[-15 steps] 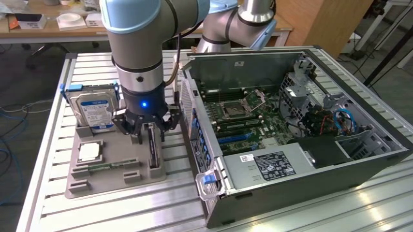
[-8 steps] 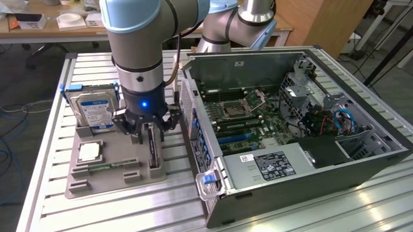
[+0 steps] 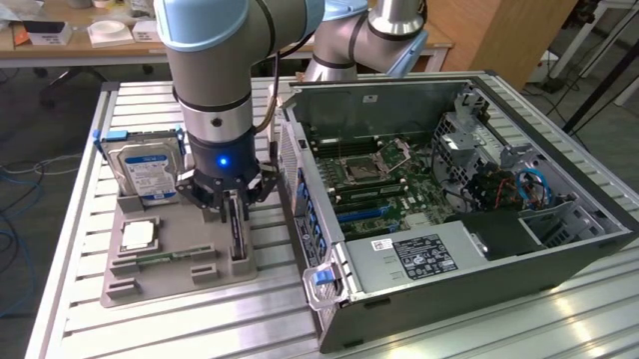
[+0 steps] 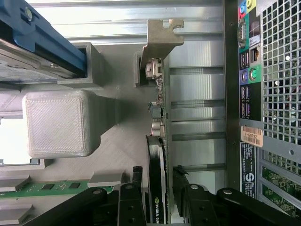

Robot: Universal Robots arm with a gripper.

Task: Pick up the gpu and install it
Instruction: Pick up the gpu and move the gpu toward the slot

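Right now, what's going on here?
The arm's gripper is lowered over the thin black gpu card with a grey metal bracket, which stands on edge in the grey plastic parts holder. The jaws stand open either side of it, not gripping yet. The open black computer case sits beside the holder, on the exterior view's right.

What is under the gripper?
The gpu, standing on edge in a slot of the grey tray, straddled by the open gripper. Its bottom edge is hidden in the slot.
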